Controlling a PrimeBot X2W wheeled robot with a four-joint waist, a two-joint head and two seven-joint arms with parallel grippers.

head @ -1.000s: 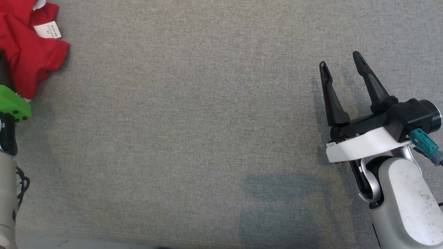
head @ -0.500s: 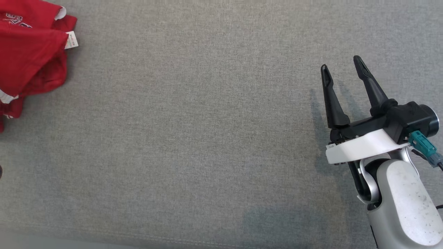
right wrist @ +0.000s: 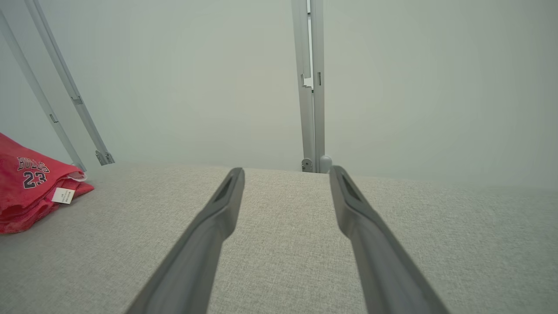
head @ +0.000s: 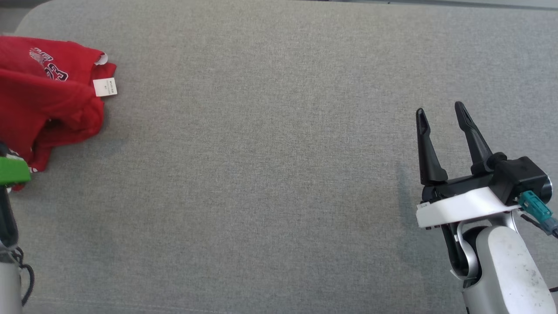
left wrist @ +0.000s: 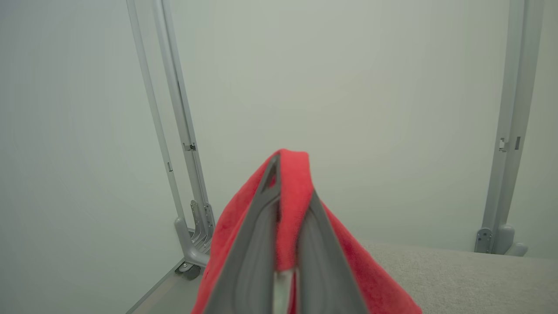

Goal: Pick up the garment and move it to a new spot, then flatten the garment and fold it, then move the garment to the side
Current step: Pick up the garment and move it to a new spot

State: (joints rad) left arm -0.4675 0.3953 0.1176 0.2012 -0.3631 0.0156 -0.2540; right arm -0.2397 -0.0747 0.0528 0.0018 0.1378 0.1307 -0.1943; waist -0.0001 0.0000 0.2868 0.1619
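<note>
The garment [head: 48, 104] is a red jersey with a white tag [head: 105, 87], bunched at the far left of the grey surface. In the left wrist view my left gripper [left wrist: 287, 183] is shut on a fold of the garment [left wrist: 231, 226], which drapes over both fingers. The left arm's green mount [head: 13, 171] shows at the head view's left edge, just below the cloth. My right gripper [head: 440, 113] stands open at the right, far from the garment, nothing between its fingers. The right wrist view shows the open right gripper [right wrist: 285, 172] and the garment [right wrist: 30, 192] at far left.
The grey fabric table [head: 261, 183] stretches between the arms. Its rounded back-left corner [head: 30, 13] lies just behind the garment. Pale metal frame posts [right wrist: 309, 87] stand behind the table's far edge, with another post [left wrist: 174, 131] off the left end.
My left gripper has closed on the red garment, and the cloth has changed shape at the left edge. The head camera has shifted, showing the table's back edge. The right gripper stays open.
</note>
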